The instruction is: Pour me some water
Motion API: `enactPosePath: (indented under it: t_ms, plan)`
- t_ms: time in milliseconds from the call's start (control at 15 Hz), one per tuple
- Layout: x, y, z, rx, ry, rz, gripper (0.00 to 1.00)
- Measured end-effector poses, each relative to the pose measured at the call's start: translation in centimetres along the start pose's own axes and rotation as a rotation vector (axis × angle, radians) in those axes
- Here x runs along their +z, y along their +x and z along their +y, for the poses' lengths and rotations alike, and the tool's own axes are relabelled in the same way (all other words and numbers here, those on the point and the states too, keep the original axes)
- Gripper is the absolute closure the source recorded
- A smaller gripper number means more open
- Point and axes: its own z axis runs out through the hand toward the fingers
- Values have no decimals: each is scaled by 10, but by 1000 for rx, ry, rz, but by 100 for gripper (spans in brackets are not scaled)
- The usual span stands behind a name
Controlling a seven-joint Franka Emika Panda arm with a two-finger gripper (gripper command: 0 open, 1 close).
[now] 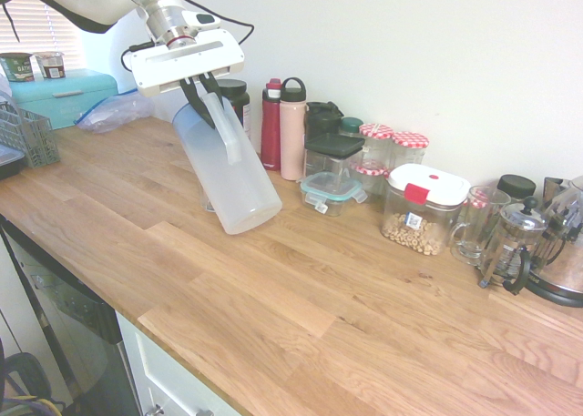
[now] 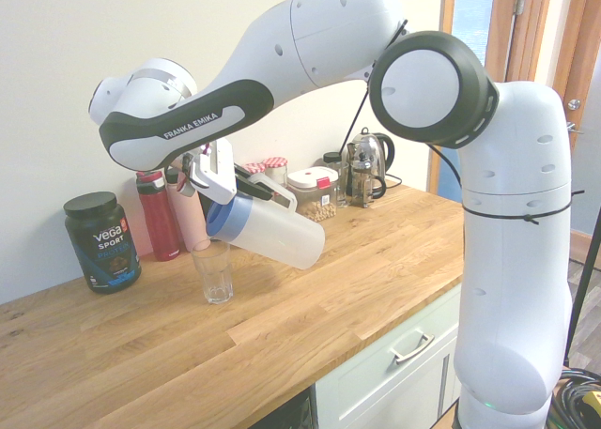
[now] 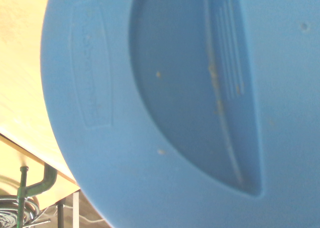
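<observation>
The water sits inside the frosted jug, which hangs tilted in the air with its blue lid end low over a clear drinking glass on the wooden countertop. The gripper is clamped on the jug's white loop handle, just above the lid. The lid fills the wrist view. Red and pink bottles stand behind, by the wall.

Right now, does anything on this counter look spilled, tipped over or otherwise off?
No spill shows. Only the jug is tilted, on purpose: the gripper holds it by its handle, blue lid end low above the glass. The other containers stand upright.
</observation>
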Motion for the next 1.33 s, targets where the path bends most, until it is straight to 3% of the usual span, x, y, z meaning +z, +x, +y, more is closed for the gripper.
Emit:
enactPosePath:
  t_ms: [1333]
  plan:
    - [30, 30, 2, 35, -14, -37, 100]
